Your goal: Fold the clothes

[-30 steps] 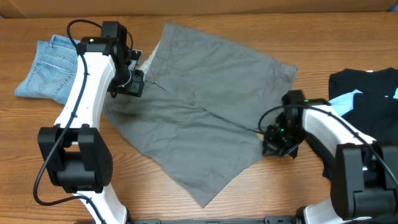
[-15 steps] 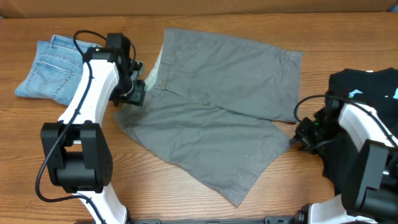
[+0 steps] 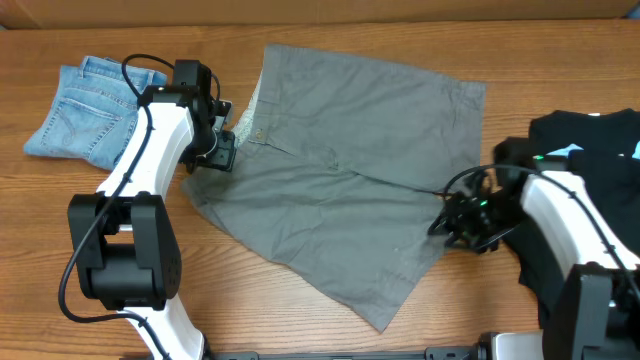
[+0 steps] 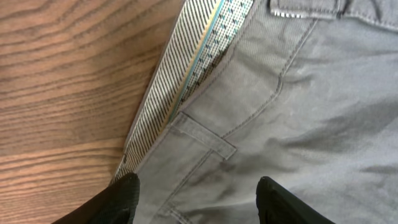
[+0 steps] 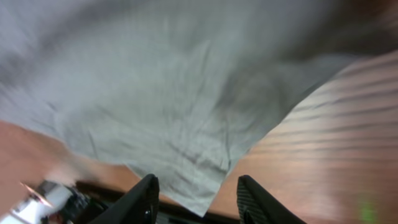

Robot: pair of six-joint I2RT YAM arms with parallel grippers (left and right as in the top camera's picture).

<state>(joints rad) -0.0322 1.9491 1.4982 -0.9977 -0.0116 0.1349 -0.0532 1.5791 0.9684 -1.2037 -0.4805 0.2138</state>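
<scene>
the grey shorts (image 3: 350,190) lie spread flat on the table (image 3: 260,300), no fold made yet, while the left gripper (image 4: 202,202) hangs open over their waistband (image 4: 180,93) and the right gripper (image 5: 199,202), in a blurred view, seems open beside one leg hem (image 3: 425,275)

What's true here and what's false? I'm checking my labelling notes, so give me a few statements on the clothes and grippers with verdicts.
The grey shorts lie spread out on the table. True.
The denim shorts lie on top of the grey shorts. False: they lie apart, on bare wood.
The left gripper is over the grey shorts' waistband, jaws open. True.
The right gripper is clamped on the black garments. False: its jaws are open, at the grey shorts' edge.
</scene>
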